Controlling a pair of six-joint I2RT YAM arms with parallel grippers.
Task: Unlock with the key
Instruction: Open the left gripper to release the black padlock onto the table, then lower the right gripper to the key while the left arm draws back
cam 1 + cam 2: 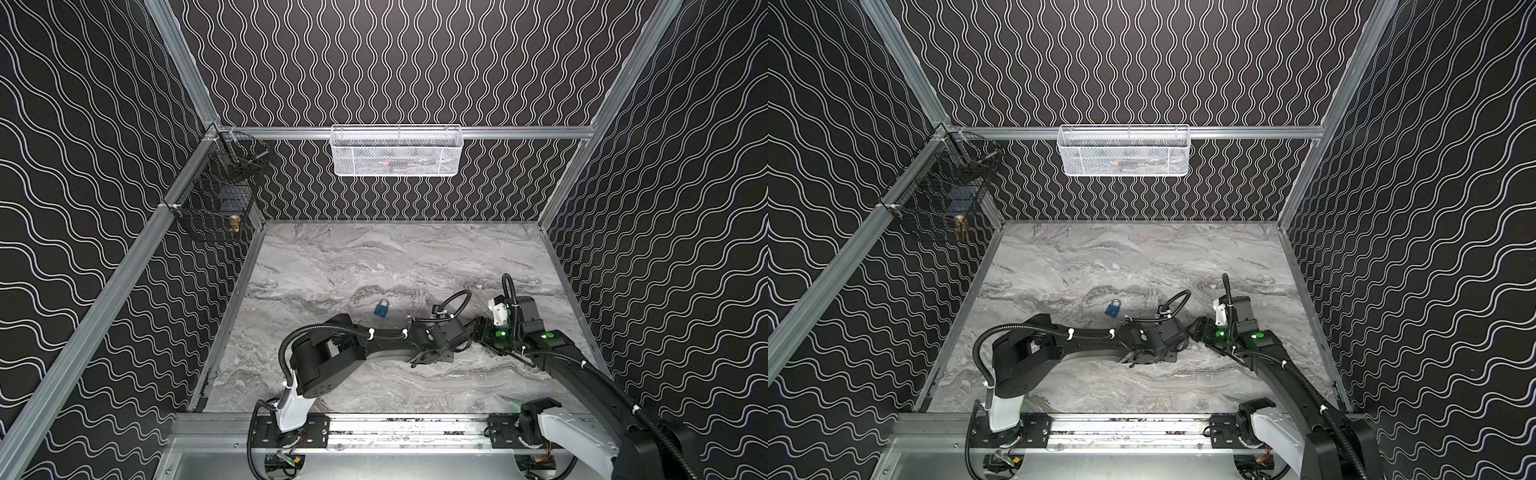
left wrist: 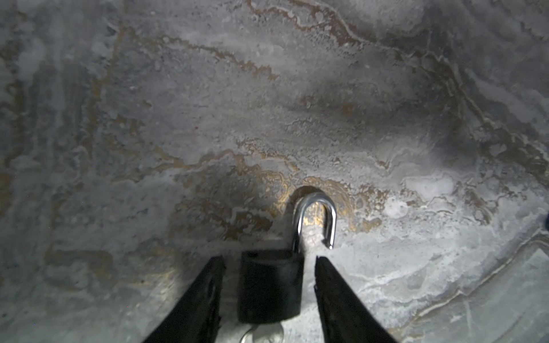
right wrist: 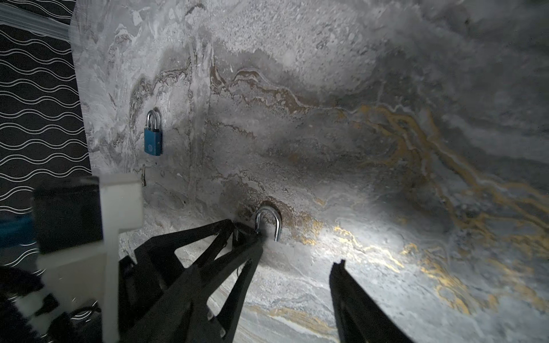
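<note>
blue padlock on marble table near left hand

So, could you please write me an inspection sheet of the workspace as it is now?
Surface: marble-pattern table, no spill seen.
Job's things: black padlock lies on the table, shackle open; silver piece at its base, likely the key.
Clutter: blue padlock, shackle shut, apart from both arms.
Grippers: left gripper open, astride the black padlock, gaps both sides; right gripper open, holding nothing.
Cables: black hoses tied along both arms, one looping above the left wrist.
Surroundings: white mesh basket on back rail; black wire basket in left corner; wave-patterned walls.
</note>
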